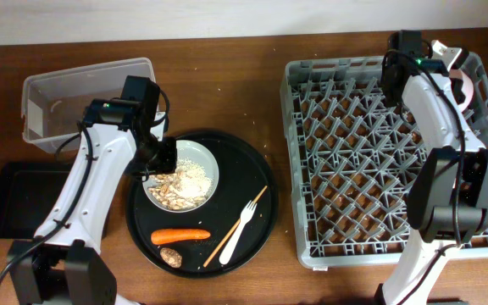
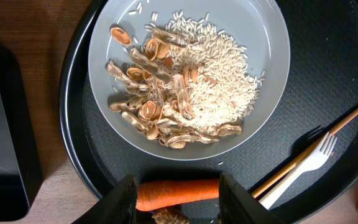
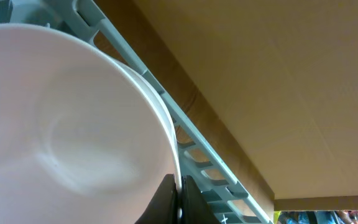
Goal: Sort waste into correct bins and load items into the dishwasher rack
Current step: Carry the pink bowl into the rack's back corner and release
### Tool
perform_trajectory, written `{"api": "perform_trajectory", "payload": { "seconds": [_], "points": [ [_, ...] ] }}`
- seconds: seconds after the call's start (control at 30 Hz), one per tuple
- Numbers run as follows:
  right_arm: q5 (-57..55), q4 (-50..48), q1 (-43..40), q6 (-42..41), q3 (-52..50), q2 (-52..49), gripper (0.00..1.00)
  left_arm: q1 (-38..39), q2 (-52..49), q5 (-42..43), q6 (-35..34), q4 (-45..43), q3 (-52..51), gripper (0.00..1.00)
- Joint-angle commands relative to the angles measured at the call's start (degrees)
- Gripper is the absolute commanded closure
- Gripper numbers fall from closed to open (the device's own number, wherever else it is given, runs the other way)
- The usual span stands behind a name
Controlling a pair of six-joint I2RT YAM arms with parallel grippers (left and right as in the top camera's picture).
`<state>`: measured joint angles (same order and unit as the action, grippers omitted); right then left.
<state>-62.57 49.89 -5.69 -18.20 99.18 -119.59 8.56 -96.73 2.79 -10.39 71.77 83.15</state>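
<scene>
On my feed the brown bench (image 1: 227, 85) carries everything, and the grey dishwasher rack (image 1: 291, 169) fills its right half. Left of the rack sits the round black tray (image 1: 257, 182), with the clear tub (image 1: 66, 110) at the far left corner and the shallow black rectangular tray (image 1: 19, 199) nearer me beside it. On the round tray's far-left part lies the white plate (image 1: 213, 165), heaped with food scraps (image 1: 180, 182) of pale grains and brown shell-like bits. My left tool (image 2: 178, 183) hangs over the plate's left edge, its jaws partly spread and holding nothing. My right tool (image 3: 179, 186) is at the rack's far right corner, pinched tight on the rim of the white bowl (image 3: 73, 124), which stands on edge against the rack wall. Nearer on the round tray lie the carrot (image 1: 180, 235), the fork (image 1: 240, 227), the chopstick (image 1: 262, 194) beside it, and the brown lump (image 1: 170, 256).
</scene>
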Motion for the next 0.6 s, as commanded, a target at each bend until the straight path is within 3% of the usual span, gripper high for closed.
{"api": "perform_trajectory", "payload": {
  "seconds": [0.0,0.17,0.3,0.57],
  "points": [
    [-7.7,-3.1,0.5,0.0,-1.4,0.4,0.96,-0.2,1.0,0.7,-0.7,-0.1,0.4,0.58],
    [-14.4,-12.7,0.5,7.4,-1.4,0.4,0.96,-0.2,1.0,0.9,-0.7,-0.2,0.4,0.58],
    [-6.9,-9.7,0.5,7.1,-2.9,0.2,0.96,-0.2,1.0,0.9,-0.7,-1.0,0.4,0.58],
    [-5.1,-9.7,4.3,5.7,-6.9,0.2,0.96,-0.2,1.0,0.9,-0.7,-1.2,0.4,0.58]
  ]
}}
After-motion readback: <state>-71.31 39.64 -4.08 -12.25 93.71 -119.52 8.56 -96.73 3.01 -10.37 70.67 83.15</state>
